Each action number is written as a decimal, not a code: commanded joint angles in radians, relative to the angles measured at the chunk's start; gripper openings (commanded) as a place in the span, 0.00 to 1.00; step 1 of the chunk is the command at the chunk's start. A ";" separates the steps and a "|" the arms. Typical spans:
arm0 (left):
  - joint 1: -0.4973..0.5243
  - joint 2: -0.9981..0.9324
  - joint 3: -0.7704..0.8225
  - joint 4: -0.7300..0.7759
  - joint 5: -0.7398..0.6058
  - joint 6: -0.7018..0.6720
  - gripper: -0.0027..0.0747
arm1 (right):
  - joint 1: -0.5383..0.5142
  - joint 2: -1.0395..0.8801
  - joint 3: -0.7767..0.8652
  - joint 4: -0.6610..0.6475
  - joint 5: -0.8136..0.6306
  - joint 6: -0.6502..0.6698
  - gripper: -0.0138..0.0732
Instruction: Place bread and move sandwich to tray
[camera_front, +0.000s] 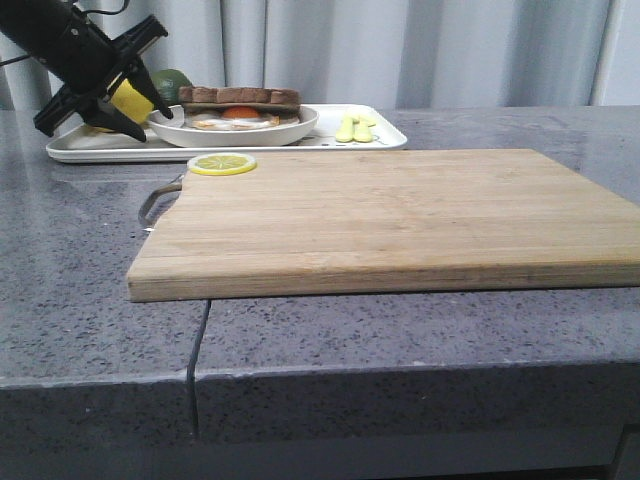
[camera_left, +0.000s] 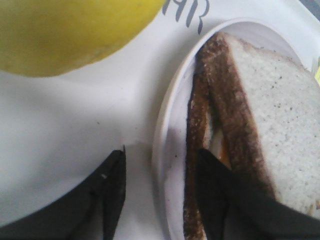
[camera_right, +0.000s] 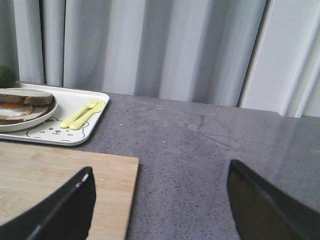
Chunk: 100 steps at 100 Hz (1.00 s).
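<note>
Two arms on record; we log from left to right. At far left in the front view our left gripper (camera_front: 128, 108) hangs over the near-left end of the tray (camera_front: 75, 150), beside a yellow lemon (camera_front: 132, 101) with a green fruit (camera_front: 172, 80) behind it. The left wrist view shows its black fingers (camera_left: 112, 187) spread apart, one over bare tray, the other over the inside of the plate (camera_left: 167, 130), so the plate's rim lies between them; we cannot tell whether either finger touches it. The sandwich (camera_front: 240, 105) sits in the plate, which rests on the tray: the bread (camera_left: 280, 135) is on top, with the fried egg (camera_front: 238, 115) showing below it. We judge both parts of the task essentially done, so the step in hand reads as letting go of the plate. The next move calls for a straight lift and pull-back, clear of rim and crust, so the plate does not slide. A lemon slice (camera_front: 222, 163) lies on the corner of the wooden board (camera_front: 400, 215), yellow cutlery (camera_front: 355, 128) at the tray's right end. Our right gripper (camera_right: 160, 200) hovers wide apart and empty over the board's edge and the grey counter (camera_right: 200, 135).
</note>
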 joint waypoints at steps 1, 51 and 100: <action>0.000 -0.064 -0.035 -0.043 -0.017 -0.007 0.45 | -0.008 0.006 -0.025 -0.005 -0.082 0.002 0.79; 0.073 -0.066 -0.382 -0.010 0.321 -0.007 0.44 | -0.008 0.006 -0.025 -0.005 -0.082 0.002 0.79; 0.031 -0.279 -0.607 0.287 0.423 0.013 0.44 | -0.008 0.006 -0.025 -0.005 -0.082 0.002 0.79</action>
